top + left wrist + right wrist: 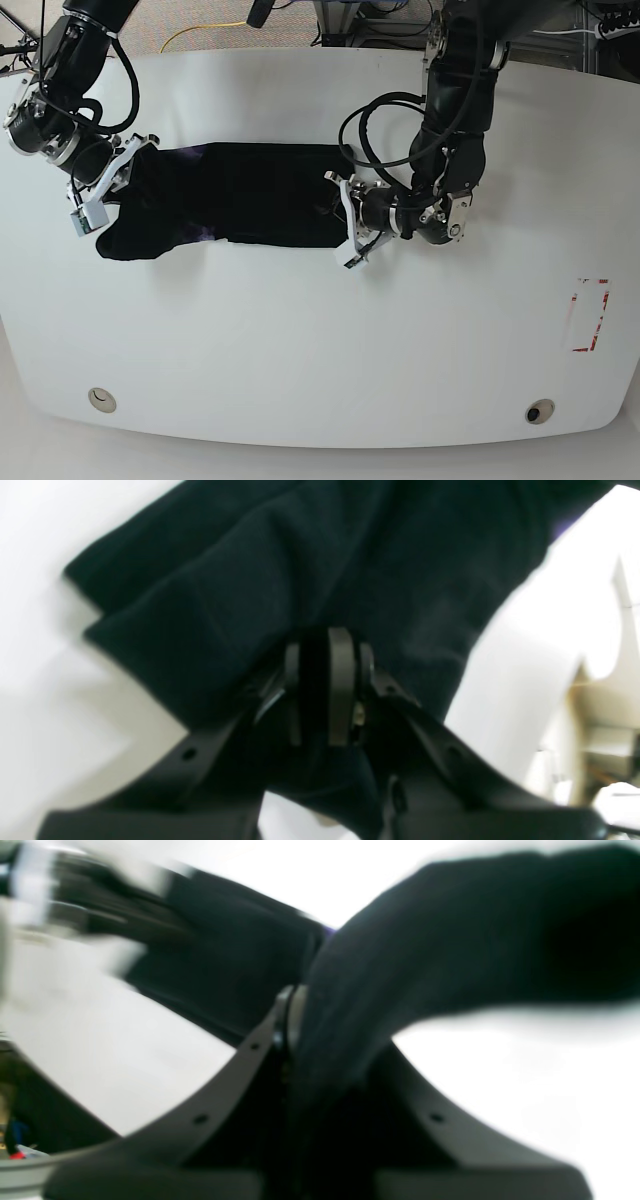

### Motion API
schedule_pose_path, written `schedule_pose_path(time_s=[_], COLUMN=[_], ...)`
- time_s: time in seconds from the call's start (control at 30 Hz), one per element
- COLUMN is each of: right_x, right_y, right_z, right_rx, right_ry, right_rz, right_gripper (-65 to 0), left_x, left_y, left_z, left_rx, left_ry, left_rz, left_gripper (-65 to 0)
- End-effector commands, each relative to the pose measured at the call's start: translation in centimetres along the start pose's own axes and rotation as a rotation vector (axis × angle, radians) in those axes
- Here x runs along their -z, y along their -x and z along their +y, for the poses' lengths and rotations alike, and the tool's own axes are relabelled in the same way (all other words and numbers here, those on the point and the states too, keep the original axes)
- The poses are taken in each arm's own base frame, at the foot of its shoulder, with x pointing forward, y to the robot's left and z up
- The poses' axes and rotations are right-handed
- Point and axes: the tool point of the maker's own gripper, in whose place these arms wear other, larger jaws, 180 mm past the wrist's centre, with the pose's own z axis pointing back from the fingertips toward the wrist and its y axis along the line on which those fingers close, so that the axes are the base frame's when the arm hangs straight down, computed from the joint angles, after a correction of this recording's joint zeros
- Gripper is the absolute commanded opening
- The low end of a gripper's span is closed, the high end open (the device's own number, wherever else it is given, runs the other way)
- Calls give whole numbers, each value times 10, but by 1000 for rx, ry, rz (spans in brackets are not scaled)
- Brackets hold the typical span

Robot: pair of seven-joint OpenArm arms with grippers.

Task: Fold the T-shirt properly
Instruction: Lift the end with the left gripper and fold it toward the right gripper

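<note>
The black T-shirt (240,195) is held up as a long band above the white table (320,330), stretched between my two grippers. My right gripper (112,185) is shut on its left end, and fabric hangs in a lump below it. In the right wrist view the jaws (292,1030) pinch black cloth (450,940), with a speck of purple print (327,930) showing. My left gripper (347,218) is shut on the right end. In the left wrist view its fingers (342,680) clamp a fold of the cloth (300,565).
A red-outlined rectangle (588,315) is marked on the table at the right. Two round holes (100,400) (540,411) sit near the front edge. Cables loop around the left arm (460,100). A yellow cable (200,30) lies on the floor behind the table.
</note>
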Motion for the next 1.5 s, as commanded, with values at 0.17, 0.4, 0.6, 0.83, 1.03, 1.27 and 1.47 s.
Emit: schedule_pose_path(time_s=[0.17,0.4,0.6,0.83,1.03,1.27,1.47], right_x=[18,47,66,81,88,78,70], right_y=[-42,-27,-19,-17,-15,-15,-7], right_z=[40,68,71,72,70,60,50], right_rx=[-44,-32,-50,-25,-19,-60,-90], right_ry=[-171,-245,-186,-133,-80,-50,-27], right_rz=[-133,-72,-35,-53,-59,-43,-10], right_gripper=[-650,-650,-534,-247,-101,-103,-103], left_x=[25,24,24,25,24,16,-8], left_y=[-2,-5,-5,-7,-8,-13,-45], left_z=[-12,-13,-13,-13,-13,-4,-5], left_rx=[-89,-90,-90,-93,-94,-134,-184], left_ry=[16,17,20,20,22,14,116], left_rz=[20,4,3,-14,-20,-61,-249], left_gripper=[-589,-589,-589,-588,-512,-300,-296])
